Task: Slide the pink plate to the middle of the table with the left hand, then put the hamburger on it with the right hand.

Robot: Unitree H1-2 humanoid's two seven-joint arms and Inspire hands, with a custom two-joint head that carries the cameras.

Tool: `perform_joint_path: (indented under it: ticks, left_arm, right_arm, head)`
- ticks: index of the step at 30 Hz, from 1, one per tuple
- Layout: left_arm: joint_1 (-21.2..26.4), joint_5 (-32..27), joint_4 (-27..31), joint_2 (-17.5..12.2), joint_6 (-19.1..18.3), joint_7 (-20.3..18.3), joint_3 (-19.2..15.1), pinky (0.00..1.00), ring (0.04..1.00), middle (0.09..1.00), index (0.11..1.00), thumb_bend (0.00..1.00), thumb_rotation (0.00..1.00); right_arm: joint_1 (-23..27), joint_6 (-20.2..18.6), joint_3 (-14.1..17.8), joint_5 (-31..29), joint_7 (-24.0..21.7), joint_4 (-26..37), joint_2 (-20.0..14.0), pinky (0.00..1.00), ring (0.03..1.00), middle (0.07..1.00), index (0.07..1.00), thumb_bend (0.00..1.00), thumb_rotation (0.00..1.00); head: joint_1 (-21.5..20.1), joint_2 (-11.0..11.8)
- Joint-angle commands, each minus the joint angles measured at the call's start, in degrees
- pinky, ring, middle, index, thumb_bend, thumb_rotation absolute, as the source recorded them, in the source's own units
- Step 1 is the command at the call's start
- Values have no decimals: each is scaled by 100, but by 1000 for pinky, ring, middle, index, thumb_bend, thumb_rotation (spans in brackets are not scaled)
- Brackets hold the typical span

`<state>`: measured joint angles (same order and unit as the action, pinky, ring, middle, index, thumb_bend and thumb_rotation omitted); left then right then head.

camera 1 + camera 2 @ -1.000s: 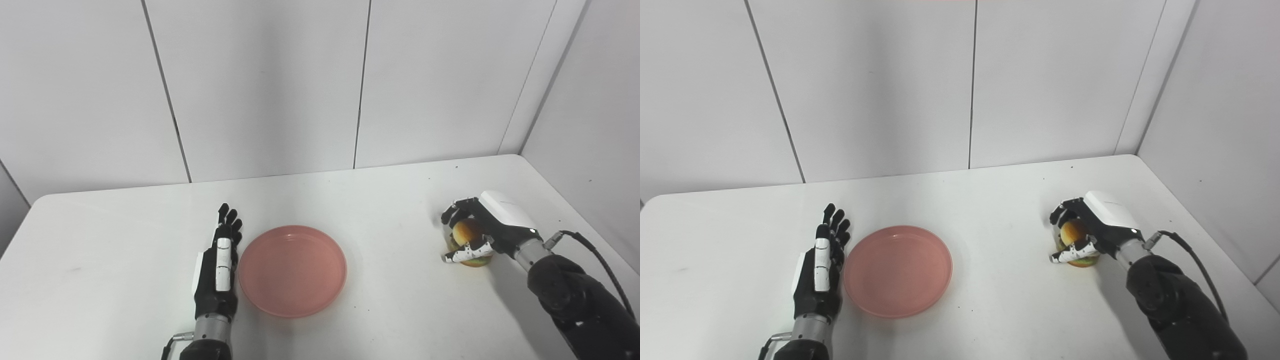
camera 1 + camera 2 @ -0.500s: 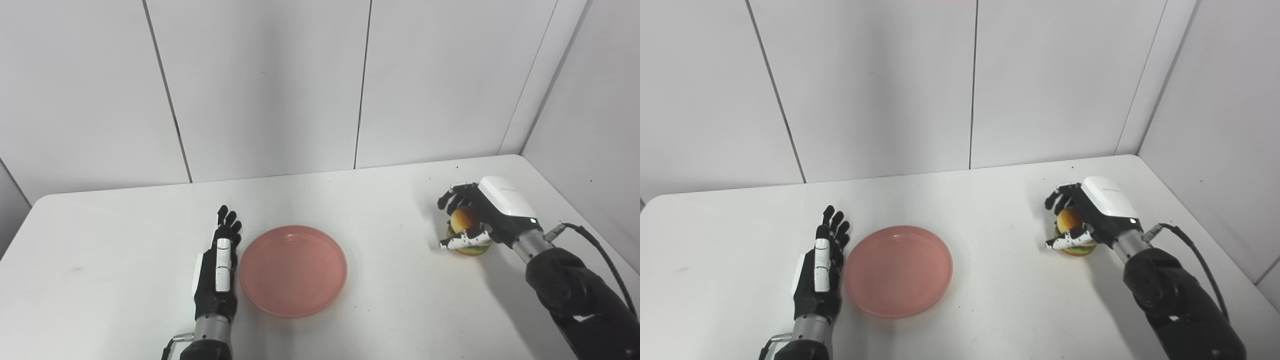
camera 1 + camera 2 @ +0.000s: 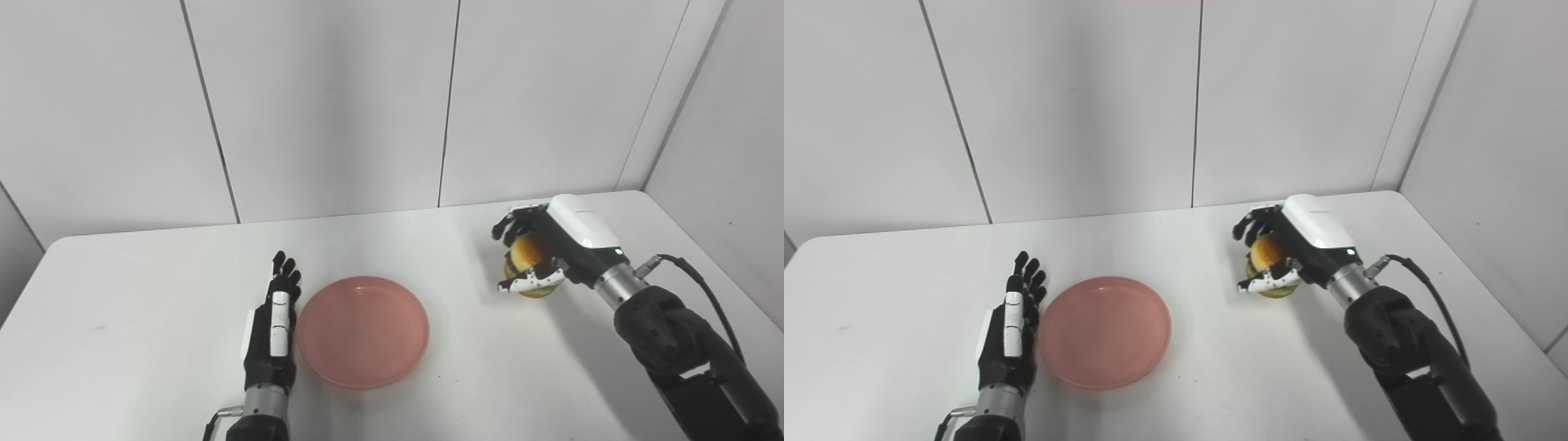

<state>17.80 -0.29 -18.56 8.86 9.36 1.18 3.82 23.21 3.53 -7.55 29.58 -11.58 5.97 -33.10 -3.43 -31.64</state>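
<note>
The pink plate (image 3: pixel 362 331) lies near the middle of the white table (image 3: pixel 153 288). My left hand (image 3: pixel 272 334) rests flat on edge against the plate's left rim, fingers straight and apart, holding nothing. My right hand (image 3: pixel 551 248) is shut on the hamburger (image 3: pixel 528 264), a small bun with green and yellow layers. The hamburger hangs above the table, right of the plate and clear of it. In the right eye view the hamburger (image 3: pixel 1268 268) shows between the fingers and thumb.
White wall panels (image 3: pixel 331 104) stand along the table's far edge, and a side wall (image 3: pixel 729 141) closes the right. A black cable (image 3: pixel 704 294) loops off my right forearm.
My right hand has lifted the hamburger off the table and carried it left, toward the plate. The left hand and the plate have stayed put; the camera has shifted slightly.
</note>
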Motion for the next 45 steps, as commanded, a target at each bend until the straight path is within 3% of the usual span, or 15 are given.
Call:
perform_joint_path:
  ticks: [1,5,10,13,19,33,40,45]
  left_arm:
    - [-237,118,-229,143,108,137,52,1000,980,989,983,710,1000]
    - [-241,169,-226,172,70,174,73,1000,980,986,980,726,1000]
    - [-273,186,-204,202,67,169,73,990,976,982,975,729,1000]
    - [-268,199,-205,220,58,191,85,992,981,987,978,731,1000]
    - [-240,247,-330,254,219,251,108,997,979,989,983,721,1000]
    - [-268,234,-265,326,181,299,155,991,968,974,971,717,1000]
    - [-313,186,-225,344,156,290,151,986,972,979,976,716,1000]
    - [-310,176,-236,310,171,273,178,981,979,986,987,707,1000]
  right_arm:
    - [430,142,-49,-116,-127,266,83,434,432,481,518,515,0]
    - [649,59,-273,-70,-374,400,392,374,407,478,527,513,0]
    - [1004,318,-655,-38,-489,201,811,386,414,483,524,514,0]
    - [1121,281,-838,95,-567,192,992,299,375,466,535,511,0]
    - [1259,178,-1079,49,-905,-31,1255,342,393,478,536,512,0]
    - [1346,923,-1514,338,-690,-1408,1459,302,371,471,543,509,0]
    - [1329,899,-1635,592,-569,-1964,1579,260,363,462,540,509,0]
    - [1292,1006,-1661,613,-409,-2208,1645,320,383,485,552,508,0]
  head:
    - [76,3]
    - [139,-1]
    - [271,-16]
    - [341,-22]
    - [511,-9]
    - [677,-46]
    - [699,-55]
    - [693,-54]
